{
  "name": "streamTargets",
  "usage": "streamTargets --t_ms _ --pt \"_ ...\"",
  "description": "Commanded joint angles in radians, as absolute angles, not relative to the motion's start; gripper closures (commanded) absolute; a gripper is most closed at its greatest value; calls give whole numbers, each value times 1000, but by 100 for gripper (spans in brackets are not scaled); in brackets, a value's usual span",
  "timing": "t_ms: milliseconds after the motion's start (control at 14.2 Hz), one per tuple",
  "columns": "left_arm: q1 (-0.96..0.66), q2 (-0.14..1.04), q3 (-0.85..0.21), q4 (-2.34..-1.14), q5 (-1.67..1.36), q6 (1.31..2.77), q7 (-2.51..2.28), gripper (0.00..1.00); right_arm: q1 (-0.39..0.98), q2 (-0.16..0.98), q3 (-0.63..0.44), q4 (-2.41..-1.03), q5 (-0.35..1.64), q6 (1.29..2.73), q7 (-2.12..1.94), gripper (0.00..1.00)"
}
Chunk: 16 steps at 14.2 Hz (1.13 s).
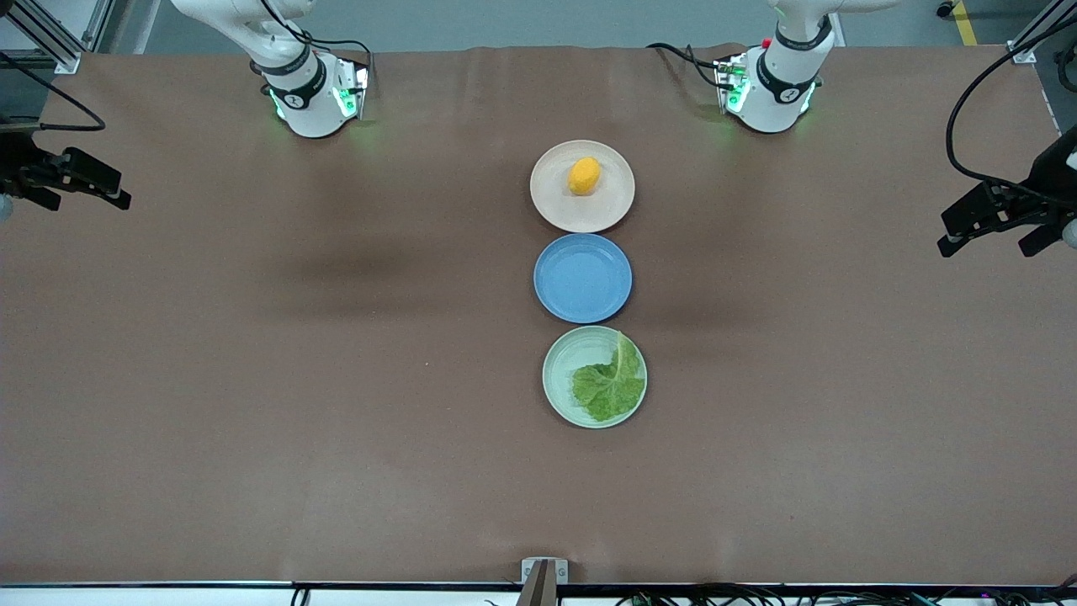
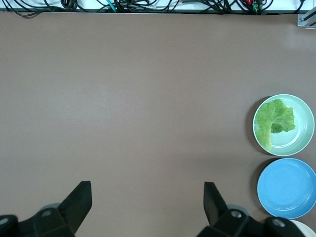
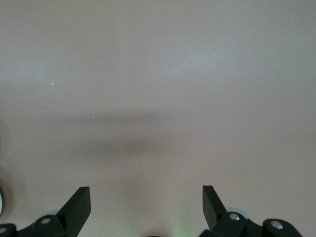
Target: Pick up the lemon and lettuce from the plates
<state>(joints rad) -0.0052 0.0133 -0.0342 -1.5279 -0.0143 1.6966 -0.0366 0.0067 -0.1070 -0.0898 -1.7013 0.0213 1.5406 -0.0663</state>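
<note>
Both pincers hang apart and empty over bare bench; lemon and lettuce sit on their plates.

You have three plates in a row down the middle of the bench (image 1: 252,379): the beige plate (image 1: 555,206) farthest from the front camera, the blue plate (image 1: 582,290) between, the green plate (image 1: 564,358) nearest. The lemon (image 1: 584,176) rests on the beige plate, a little off centre. The lettuce (image 1: 609,385) lies in the green plate, on the half toward the left arm's end, its pale rib reaching the rim beside the blue plate. Your left pincer (image 2: 147,203) waits over open bench toward the left arm's end, fingers spread wide, holding nothing. Your right pincer (image 3: 146,206) does likewise toward the right arm's end, well apart from all the plates.
</note>
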Motion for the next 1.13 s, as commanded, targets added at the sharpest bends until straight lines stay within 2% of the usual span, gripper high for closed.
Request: streamTargets --t_ms 0,565,1059 --pt "-8 5 -28 -1522 -17 1678 -29 0 12 -138 -89 -1735 11 1552 -74 0" --pt "-12 31 -32 -1523 -20 1658 -29 0 35 -135 -89 -1726 -3 1560 -80 0" --pt "-112 175 -100 -1520 -18 1664 -323 0 28 -135 -95 -1729 2 1563 -84 0"
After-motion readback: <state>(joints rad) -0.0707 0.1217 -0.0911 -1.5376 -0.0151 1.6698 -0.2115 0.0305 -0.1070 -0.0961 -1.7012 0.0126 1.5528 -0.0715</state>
